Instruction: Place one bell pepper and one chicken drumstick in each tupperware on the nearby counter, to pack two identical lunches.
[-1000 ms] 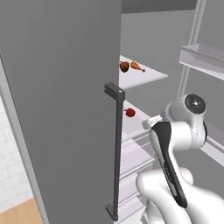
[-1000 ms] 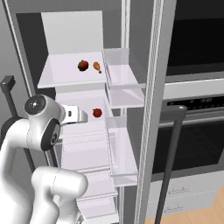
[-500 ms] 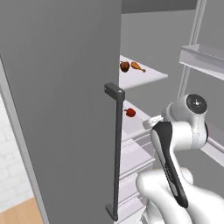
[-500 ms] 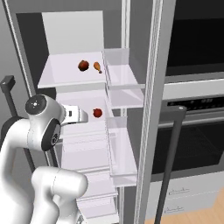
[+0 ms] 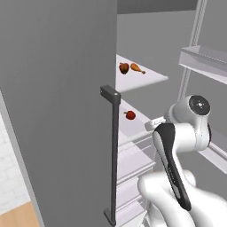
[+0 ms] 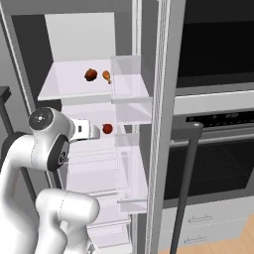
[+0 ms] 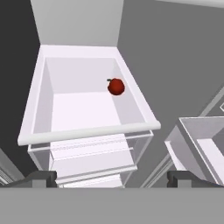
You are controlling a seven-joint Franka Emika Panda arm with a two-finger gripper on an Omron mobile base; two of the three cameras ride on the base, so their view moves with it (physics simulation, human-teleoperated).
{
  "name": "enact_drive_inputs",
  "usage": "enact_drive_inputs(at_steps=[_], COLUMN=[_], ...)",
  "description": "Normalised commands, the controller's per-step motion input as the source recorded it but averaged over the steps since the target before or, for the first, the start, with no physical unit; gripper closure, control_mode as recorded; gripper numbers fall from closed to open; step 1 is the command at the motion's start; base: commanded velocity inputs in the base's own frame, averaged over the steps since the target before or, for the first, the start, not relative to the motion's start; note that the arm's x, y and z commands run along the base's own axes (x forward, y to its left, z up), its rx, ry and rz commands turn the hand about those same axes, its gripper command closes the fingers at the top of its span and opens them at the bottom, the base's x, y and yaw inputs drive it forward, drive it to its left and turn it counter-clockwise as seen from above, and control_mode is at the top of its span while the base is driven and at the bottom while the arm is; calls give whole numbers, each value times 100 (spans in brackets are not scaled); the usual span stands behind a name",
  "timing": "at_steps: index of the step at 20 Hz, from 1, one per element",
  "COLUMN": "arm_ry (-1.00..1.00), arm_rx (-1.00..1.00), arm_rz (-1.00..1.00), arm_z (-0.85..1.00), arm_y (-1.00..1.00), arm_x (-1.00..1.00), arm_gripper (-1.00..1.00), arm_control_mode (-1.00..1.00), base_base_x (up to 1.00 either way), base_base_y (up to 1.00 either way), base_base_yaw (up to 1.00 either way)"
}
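Note:
A red bell pepper [image 7: 116, 86] lies on the middle fridge shelf [image 7: 83, 109], near its right edge, about midway back; the same bell pepper [image 5: 130, 115] [image 6: 107, 129] shows from both sides. My gripper [image 7: 111, 179] is open, its fingertips [image 7: 41, 178] wide apart, in front of that shelf and short of the pepper. My hand [image 6: 87, 131] points into the fridge at it. On the shelf above lie a darker bell pepper [image 6: 90, 75] [image 5: 124, 68] and a chicken drumstick [image 6: 106, 76] [image 5: 137, 68] side by side. The tupperware and the counter are out of view.
The grey fridge door [image 5: 57, 111] stands open on the left with a dark vertical handle [image 5: 113, 155]. Clear door bins [image 6: 131, 89] hang on the right. Clear drawers [image 7: 92, 157] sit under the middle shelf. A black oven [image 6: 213, 149] with a bar handle [image 6: 186, 183] stands to the right.

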Motion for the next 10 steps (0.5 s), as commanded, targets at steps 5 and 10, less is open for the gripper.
enact_drive_inputs(at_steps=[5, 10], arm_ry=[0, 0], arm_rx=[0, 0], arm_rz=[0, 0], arm_z=[0, 0], arm_y=[0, 0], arm_x=[0, 0], arm_gripper=[-100, -100], arm_control_mode=[100, 100], base_base_x=[50, 46], base_base_y=[-10, -7], base_base_yaw=[0, 0])
